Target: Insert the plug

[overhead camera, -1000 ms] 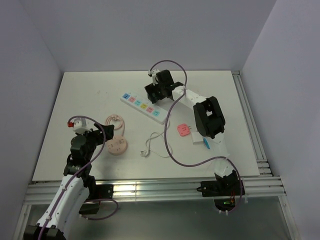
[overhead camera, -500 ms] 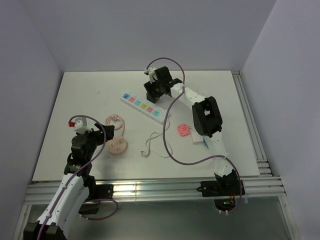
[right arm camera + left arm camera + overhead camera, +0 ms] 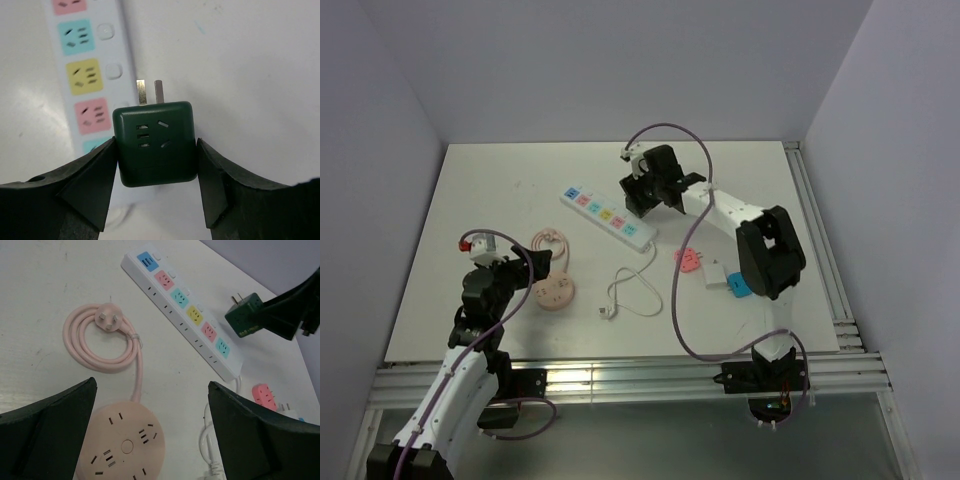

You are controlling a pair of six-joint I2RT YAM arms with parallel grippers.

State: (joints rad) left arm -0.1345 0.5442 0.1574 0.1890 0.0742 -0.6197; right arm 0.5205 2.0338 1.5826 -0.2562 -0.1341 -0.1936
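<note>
Compared with half a second ago, the right arm is seen swung over to the right in the top view: its elbow is now out near the right side of the tabletop point(image 3: 490, 190), and the right end effector point(image 3: 155, 145) has been shifted a little nearer and to the right along the power strip point(image 3: 607, 213). The green plug point(image 3: 152, 142) is clamped between the two dark fingers, pressed in from either side. Its two flat prongs are pointed toward the strip but are not seated in any outlet; in the left wrist view the plug is held in the air, just beside the strip and apart from it.

The left end effector point(image 3: 152, 390) is held wide apart with nothing between its fingers, hovering over the round pink socket point(image 3: 555, 293), much where it was before. The socket's pink cord point(image 3: 102, 342) is coiled beside it.

A white cable point(image 3: 625, 295) is looped on the tabletop in front of the strip, and a small pink adapter point(image 3: 689, 260) lies in front of the right forearm, with a blue item point(image 3: 735, 288) just beside it. The tabletop is white and matte, enclosed by plain pale walls, with metal rails point(image 3: 620, 375) along its near and right edges.
</note>
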